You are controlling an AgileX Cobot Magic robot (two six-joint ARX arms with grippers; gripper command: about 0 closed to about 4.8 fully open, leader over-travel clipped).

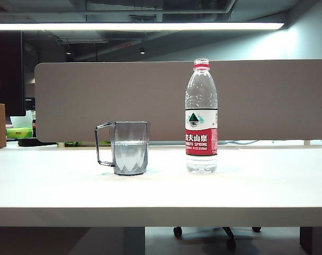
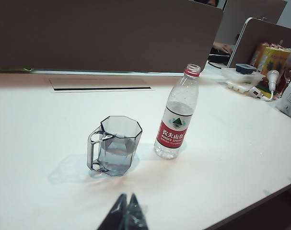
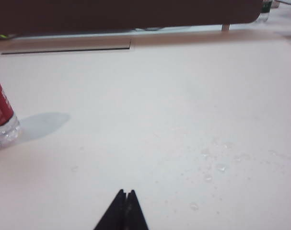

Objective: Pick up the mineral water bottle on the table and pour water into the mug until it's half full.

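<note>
You've got the mineral water bottle (image 1: 201,118) standing upright on the white table (image 1: 256,186), cap off, red neck ring showing, label facing the exterior camera. Just to its left in that view sits the mug (image 1: 130,147), upright too, its dark angular handle pointing away from the bottle. The two stand near each other but apart, with a clear strip of table between them. Look at the mug: water (image 1: 130,156) fills it to roughly half its height. The bottle looks over half full, with water up to about the top of the label.

Neither arm shows in the exterior view. Your left gripper (image 2: 126,199) hangs above the table on the near side of the mug (image 2: 115,145), its dark fingertips pressed together into a single point, holding nothing. From that wrist camera the bottle (image 2: 176,115) stands beyond and beside the mug.

Your right gripper (image 3: 126,193) is also pinched tight, fingertips meeting, empty, hovering over bare table. The bottle's base (image 3: 1,117) just peeks in at the edge of that view, well away from the tips. Notice the droplets (image 3: 217,165) scattered on the table surface off to the gripper's other side.

A grey partition (image 1: 150,95) runs along the far edge of the table.
</note>
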